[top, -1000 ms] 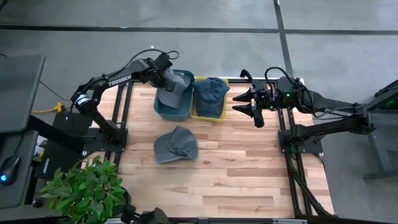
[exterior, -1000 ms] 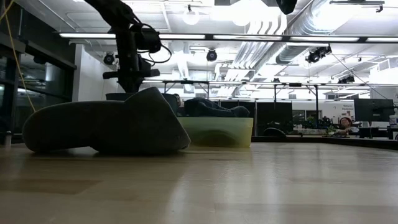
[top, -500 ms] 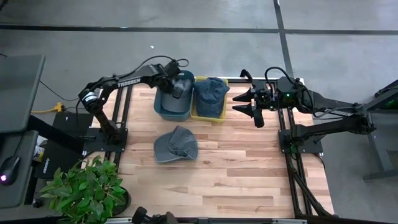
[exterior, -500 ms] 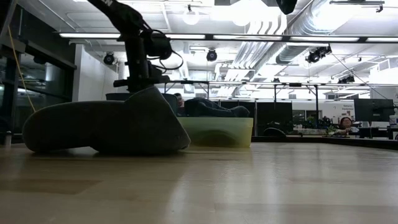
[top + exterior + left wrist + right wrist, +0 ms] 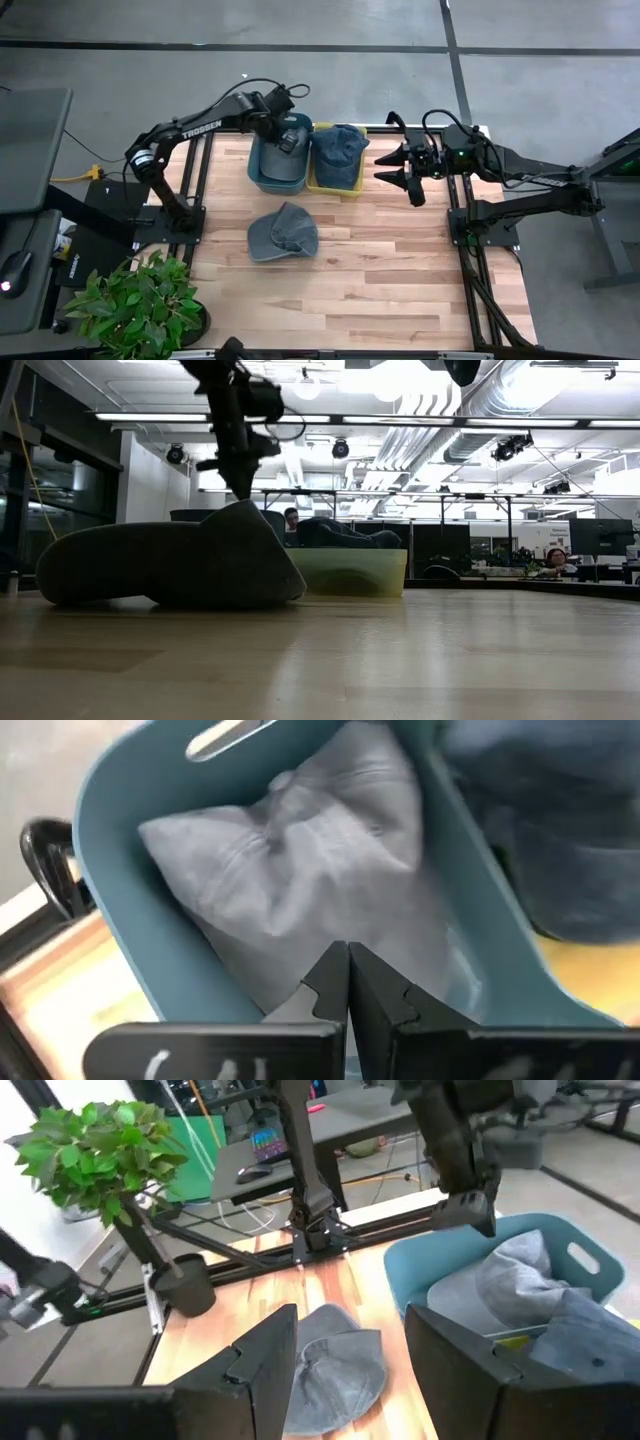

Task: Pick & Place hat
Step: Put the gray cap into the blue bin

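On the wooden table (image 5: 380, 270), one grey hat (image 5: 283, 232) lies loose at centre left of the high view, below the blue bin (image 5: 262, 176) where another hat (image 5: 300, 880) already rests. The left gripper (image 5: 284, 140) hangs over that bin with fingers pressed together, holding nothing, so I think it should rise straight up before going to the loose hat. The right gripper (image 5: 400, 168) waits at centre right, fingers apart and empty.

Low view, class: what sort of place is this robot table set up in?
Probably an open-plan office or lab: ceiling ducts, strip lights and desk monitors stand behind the wooden table.

Overhead and two wrist views all share the blue bin (image 5: 278, 165) with its hat.
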`<action>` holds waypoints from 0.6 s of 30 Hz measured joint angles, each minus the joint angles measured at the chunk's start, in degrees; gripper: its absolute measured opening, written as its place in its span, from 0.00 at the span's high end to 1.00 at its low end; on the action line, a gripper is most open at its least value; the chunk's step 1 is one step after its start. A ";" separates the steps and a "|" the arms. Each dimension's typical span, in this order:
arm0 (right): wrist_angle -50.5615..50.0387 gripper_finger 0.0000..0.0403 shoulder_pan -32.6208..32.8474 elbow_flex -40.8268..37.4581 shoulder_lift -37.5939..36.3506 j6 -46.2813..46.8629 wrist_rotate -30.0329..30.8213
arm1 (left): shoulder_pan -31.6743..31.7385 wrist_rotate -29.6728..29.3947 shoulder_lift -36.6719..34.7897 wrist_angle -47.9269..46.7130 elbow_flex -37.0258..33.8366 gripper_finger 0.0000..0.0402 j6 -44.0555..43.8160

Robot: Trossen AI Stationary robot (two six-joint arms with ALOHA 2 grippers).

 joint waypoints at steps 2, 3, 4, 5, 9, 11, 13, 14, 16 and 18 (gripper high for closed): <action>-0.32 0.55 0.02 0.00 -0.02 -0.04 -0.89 | -1.54 -0.09 -0.71 -1.82 1.32 1.00 0.52; -0.32 0.55 0.02 0.00 -0.10 -0.09 -1.20 | -2.48 -0.03 -1.26 -2.58 1.73 1.00 0.64; -0.38 0.55 0.04 0.00 -0.16 -0.13 -1.34 | -3.47 -0.03 -1.86 -2.89 1.84 1.00 0.67; -0.45 0.55 0.04 0.00 -0.38 -0.13 -1.47 | -4.49 0.00 -2.52 -3.20 1.87 1.00 0.69; -0.92 0.55 0.04 0.00 -1.64 -1.06 -1.74 | -8.95 0.34 -4.44 -5.82 1.90 1.00 0.71; -1.25 0.55 0.04 0.00 -2.53 -1.54 -1.84 | -11.23 1.55 -5.44 -7.50 1.90 1.00 0.71; -1.91 0.55 0.04 0.00 -3.49 -2.05 -1.86 | -13.72 2.16 -6.35 -7.86 1.90 1.00 0.69; -2.25 0.55 0.04 0.00 -3.97 -2.48 -1.85 | -14.95 2.27 -6.65 -8.25 1.90 1.00 0.69; -3.01 0.55 0.04 0.00 -4.88 -3.15 -1.84 | -17.57 2.31 -6.84 -8.30 1.90 1.00 0.69; -3.94 0.55 0.04 0.00 -5.69 -3.46 -1.83 | -20.00 2.34 -6.82 -8.27 1.90 1.00 0.65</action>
